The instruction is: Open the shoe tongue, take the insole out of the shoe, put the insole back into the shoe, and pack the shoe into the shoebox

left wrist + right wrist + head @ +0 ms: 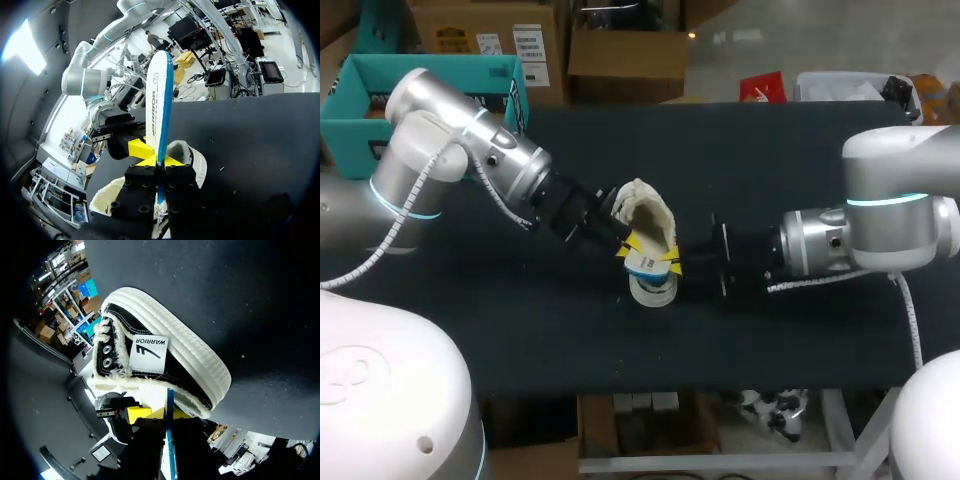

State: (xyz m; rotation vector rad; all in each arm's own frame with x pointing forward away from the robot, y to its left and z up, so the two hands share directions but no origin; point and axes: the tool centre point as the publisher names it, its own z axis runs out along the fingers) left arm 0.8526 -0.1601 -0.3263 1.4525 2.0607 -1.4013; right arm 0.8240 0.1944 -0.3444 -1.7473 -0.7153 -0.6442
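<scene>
black cloth covers the tabletop (770, 150), and near its middle lies the shoe (645, 212), a dark canvas sneaker with a thick white ribbed rubber sole and a cream fleecy lining showing at its opening. just above the shoe, over its front part, the insole (650, 270) is held up: a thin white piece with a bright blue edge, seen edge-on in both wrist views. the left arm (470, 150) comes in from the left and its tool (159, 161) is pinched on the insole, one yellow tip pressed to each face, with the insole standing up ahead of the fingers. the right arm (880, 220) comes in from the right and its tool (169, 414) meets the same insole from the other side; its dark fingers sit close against both faces of the blue edge, so it too looks clamped on the insole. the two tools are almost touching each other around it. in the right wrist view the shoe lies ahead of the tool, sole and eyelets visible. the teal shoebox (350, 85) sits open at the far left corner, behind the left arm, well apart from the shoe.
</scene>
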